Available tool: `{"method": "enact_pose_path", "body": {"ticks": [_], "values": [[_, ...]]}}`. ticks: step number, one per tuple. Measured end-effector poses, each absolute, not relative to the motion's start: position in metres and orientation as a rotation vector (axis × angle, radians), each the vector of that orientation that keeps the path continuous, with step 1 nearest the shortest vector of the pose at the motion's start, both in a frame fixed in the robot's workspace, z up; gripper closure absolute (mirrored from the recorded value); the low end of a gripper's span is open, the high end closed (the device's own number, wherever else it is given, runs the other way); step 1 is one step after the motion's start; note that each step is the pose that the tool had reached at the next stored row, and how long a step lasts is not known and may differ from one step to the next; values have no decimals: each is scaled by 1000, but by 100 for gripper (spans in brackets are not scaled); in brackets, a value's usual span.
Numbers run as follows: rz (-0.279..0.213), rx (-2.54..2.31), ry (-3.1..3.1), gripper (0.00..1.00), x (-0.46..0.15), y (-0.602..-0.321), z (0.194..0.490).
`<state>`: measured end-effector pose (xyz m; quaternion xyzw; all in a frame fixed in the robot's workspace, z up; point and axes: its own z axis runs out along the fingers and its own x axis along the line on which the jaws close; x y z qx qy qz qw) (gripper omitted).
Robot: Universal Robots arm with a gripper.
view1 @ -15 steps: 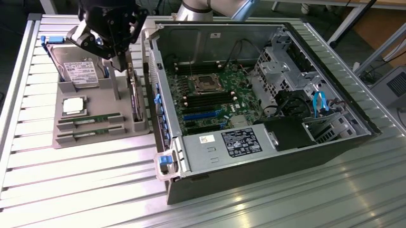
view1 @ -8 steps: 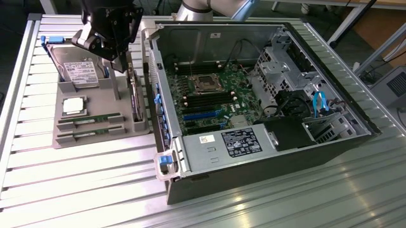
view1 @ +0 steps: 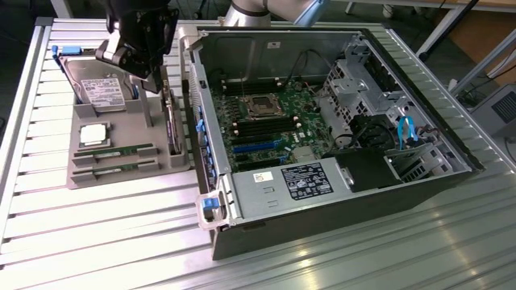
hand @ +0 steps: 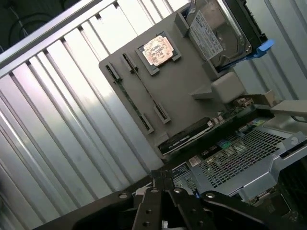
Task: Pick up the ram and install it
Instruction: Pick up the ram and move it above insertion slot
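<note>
One gripper (view1: 150, 81), fingers pressed together, nothing in its grasp. It hung over the far end of the tray (view1: 129, 130), above the line where the drive (view1: 101, 90) met the card (view1: 173, 130) (the card stood on edge along the tray side nearest the case).

One CPU (view1: 93, 134), seated in its pocket mid-tray, between drive and ram.

Two sticks of ram (view1: 113, 153), lying parallel in adjoining slots at the tray's near end. Both were well apart from the gripper and neither was lifted.

One case (view1: 282, 238), open, at the exterior view's right of the tray. The board (view1: 274, 121) was exposed, and its memory slots looked vacant as far as could be told.

One slatted table (view1: 96, 229) under everything.

Hazards, as judged:
- Closed fingers brought down on a stick would press on the ram rather than straddle it.
- The sticks sat close together, so a finger could catch the neighbouring one.
- A thin board gripped off-centre could tilt and bind in its slot.
- The upright card and the case wall lay along the way to the board, so a low carry could clip either.
</note>
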<state>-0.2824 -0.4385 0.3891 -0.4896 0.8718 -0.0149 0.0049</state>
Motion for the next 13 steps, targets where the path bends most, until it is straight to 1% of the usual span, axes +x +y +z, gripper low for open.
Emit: {"method": "enact_pose_path", "body": {"ticks": [13], "values": [[-74, -1795, 2575, 90, -282, -438, 388]]}}
